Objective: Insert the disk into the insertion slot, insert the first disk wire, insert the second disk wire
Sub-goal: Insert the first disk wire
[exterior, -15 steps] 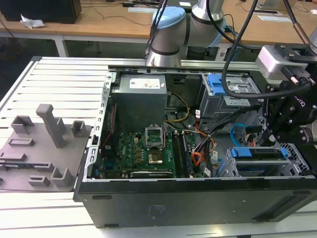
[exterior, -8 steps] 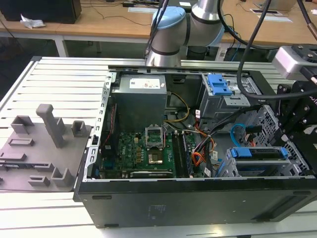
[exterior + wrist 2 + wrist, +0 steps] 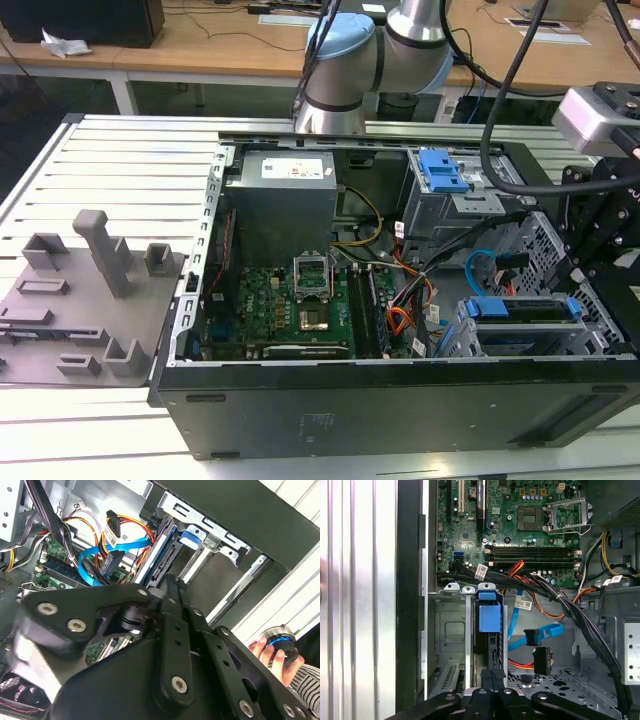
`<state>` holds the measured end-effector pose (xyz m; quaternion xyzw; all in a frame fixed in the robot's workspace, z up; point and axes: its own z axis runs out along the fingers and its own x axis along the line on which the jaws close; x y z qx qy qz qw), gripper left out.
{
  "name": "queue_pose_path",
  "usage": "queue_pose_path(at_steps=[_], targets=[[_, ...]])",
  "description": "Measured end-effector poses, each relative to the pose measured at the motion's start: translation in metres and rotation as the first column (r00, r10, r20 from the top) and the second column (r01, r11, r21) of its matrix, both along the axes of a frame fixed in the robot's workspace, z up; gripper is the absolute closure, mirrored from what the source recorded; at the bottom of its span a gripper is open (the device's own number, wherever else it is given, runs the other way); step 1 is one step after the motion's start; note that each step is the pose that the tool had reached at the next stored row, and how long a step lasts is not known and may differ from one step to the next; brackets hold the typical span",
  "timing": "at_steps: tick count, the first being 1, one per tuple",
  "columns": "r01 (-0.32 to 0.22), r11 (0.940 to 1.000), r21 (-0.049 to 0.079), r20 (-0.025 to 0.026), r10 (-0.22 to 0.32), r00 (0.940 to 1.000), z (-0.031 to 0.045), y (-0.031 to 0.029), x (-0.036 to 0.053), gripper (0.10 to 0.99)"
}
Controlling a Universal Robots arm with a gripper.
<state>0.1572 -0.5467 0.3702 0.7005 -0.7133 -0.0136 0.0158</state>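
Note:
The disk (image 3: 489,617), in its bright blue carrier, sits pushed into the insertion slot (image 3: 451,630) of the silver perforated cage inside the open computer case. In the exterior view the disk (image 3: 520,308) lies in the cage (image 3: 470,342) at the case's right front corner. My gripper (image 3: 493,675) is shut, its fingertips together at the disk's connector end. The gripper (image 3: 583,272) hangs just above that end. A blue data wire (image 3: 545,631) and a black power plug (image 3: 542,660) hang loose beside the disk, plugged into nothing. In the second wrist view the gripper (image 3: 167,580) points at the disk (image 3: 165,555).
A taller grey cage with a blue latch (image 3: 445,172) stands behind the slot. The motherboard (image 3: 290,300) and power supply (image 3: 280,200) fill the case's left part. Bundled black and orange cables (image 3: 570,610) cross near the disk. A hand (image 3: 277,652) holds a knob outside the case.

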Motion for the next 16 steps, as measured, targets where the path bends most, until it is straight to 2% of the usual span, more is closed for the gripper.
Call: queue_pose_path(at_steps=[1,3,4,6,7,8,9,16], targets=[[0.0,1.0,0.0,0.0,0.0,1.0,0.0,0.0,0.0,0.918],[0.0,1.0,0.0,0.0,0.0,1.0,0.0001,0.0,0.0,0.792],[0.0,1.0,0.0,0.0,0.0,1.0,0.0001,0.0,0.0,0.667],[0.0,1.0,0.0,0.0,0.0,1.0,0.0004,0.0002,0.0,0.667],[0.0,1.0,0.0,0.0,0.0,1.0,0.0004,0.0021,0.0,0.667],[0.0,1.0,0.0,0.0,0.0,1.0,0.0002,0.01,0.0,0.667],[0.0,1.0,0.0,0.0,0.0,1.0,0.0002,0.0145,0.0,0.667],[0.0,1.0,0.0,0.0,0.0,1.0,0.0002,0.0348,0.0,0.667]])
